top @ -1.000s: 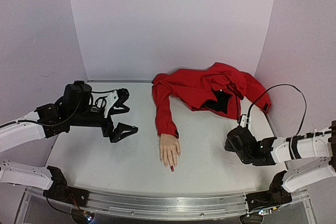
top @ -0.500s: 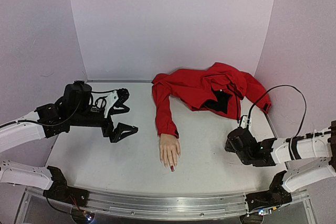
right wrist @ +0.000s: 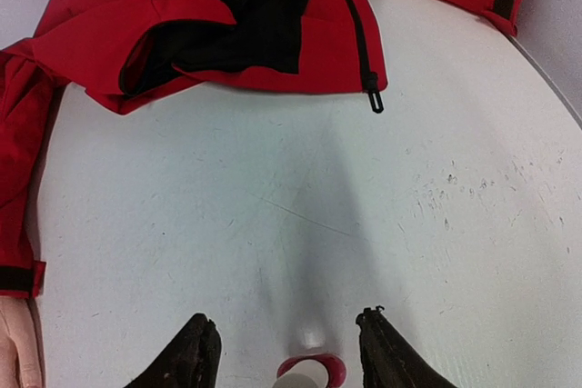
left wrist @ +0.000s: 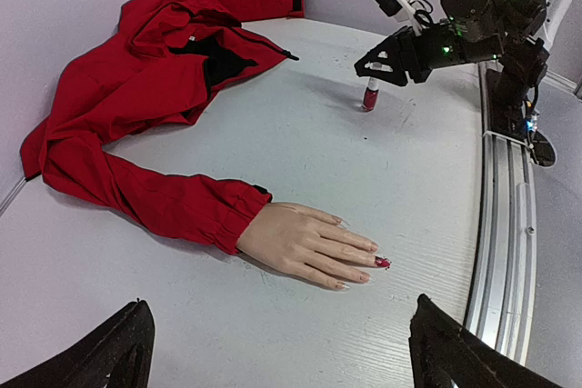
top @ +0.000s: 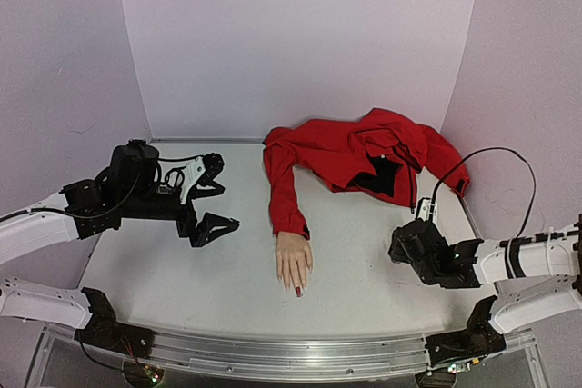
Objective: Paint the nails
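The mannequin hand lies flat near the front of the desk, sticking out of a red jacket sleeve. The nails are at its fingertips: one is dark red and the others look pale. The left gripper is over the left side with its jaws wide apart, holding nothing. The right gripper has its jaws apart too, one on each side of a small polish bottle standing on the right.

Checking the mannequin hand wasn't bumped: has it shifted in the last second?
No. The mannequin hand lies where it did, equally far from the near rail.
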`<control>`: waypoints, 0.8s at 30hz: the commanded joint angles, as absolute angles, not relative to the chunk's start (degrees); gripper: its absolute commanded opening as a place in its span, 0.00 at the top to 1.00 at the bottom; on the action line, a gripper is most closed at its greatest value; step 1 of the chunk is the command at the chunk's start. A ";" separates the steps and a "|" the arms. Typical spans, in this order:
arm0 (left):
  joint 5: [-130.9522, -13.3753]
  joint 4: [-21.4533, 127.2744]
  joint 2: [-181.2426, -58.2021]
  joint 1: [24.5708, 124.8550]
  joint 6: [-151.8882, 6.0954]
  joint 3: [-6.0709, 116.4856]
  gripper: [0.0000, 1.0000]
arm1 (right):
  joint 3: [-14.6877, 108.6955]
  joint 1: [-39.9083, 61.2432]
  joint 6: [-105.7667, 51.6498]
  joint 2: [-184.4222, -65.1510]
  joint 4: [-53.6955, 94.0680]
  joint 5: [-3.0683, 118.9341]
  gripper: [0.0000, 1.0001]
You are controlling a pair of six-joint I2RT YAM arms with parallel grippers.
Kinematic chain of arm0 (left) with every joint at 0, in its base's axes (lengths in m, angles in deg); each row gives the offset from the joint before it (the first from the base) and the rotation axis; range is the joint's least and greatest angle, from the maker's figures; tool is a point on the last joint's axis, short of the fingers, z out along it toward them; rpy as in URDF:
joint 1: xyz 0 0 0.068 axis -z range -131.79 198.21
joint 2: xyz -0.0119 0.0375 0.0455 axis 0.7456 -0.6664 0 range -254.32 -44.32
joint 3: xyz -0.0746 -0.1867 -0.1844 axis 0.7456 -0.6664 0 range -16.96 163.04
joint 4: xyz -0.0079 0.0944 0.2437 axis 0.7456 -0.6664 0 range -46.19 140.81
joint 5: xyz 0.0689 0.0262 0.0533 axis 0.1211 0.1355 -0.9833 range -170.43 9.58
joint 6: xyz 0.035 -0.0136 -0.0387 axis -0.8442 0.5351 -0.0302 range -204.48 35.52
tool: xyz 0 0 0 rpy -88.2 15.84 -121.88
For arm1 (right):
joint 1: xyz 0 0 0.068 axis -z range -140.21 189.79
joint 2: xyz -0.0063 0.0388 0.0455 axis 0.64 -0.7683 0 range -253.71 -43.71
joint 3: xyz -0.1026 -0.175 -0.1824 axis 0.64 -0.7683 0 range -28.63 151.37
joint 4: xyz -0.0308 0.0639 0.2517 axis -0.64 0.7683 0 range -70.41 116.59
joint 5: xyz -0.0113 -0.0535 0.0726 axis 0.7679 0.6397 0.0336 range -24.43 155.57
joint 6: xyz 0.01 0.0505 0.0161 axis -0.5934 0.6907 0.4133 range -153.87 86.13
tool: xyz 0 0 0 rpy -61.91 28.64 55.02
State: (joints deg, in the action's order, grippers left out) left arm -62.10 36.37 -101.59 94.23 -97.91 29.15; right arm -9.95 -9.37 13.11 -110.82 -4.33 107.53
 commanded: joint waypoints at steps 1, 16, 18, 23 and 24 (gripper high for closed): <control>-61.96 37.80 -100.82 94.10 -97.88 31.88 0.01 | -6.76 -9.20 12.98 -108.05 1.95 109.04 0.37; -88.81 29.46 -98.20 93.39 -87.06 50.45 0.01 | 28.52 -7.26 -17.51 -94.63 24.66 107.69 0.02; -92.43 29.57 -97.47 93.27 -87.91 53.54 0.01 | 33.62 -7.29 -22.37 -95.17 25.65 107.93 0.02; -94.40 29.06 -100.26 87.14 -88.91 61.01 0.00 | 42.93 -7.07 -34.21 -98.85 25.02 111.84 0.02; -93.65 28.94 -101.24 84.73 -88.76 62.23 0.00 | 44.51 -6.50 -36.84 -100.21 24.73 112.45 0.02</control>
State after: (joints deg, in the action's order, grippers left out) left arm -90.21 29.57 -98.64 90.87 -88.95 56.23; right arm 38.68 -7.47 -23.15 -96.52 24.26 107.77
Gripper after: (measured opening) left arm 0.995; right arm 0.983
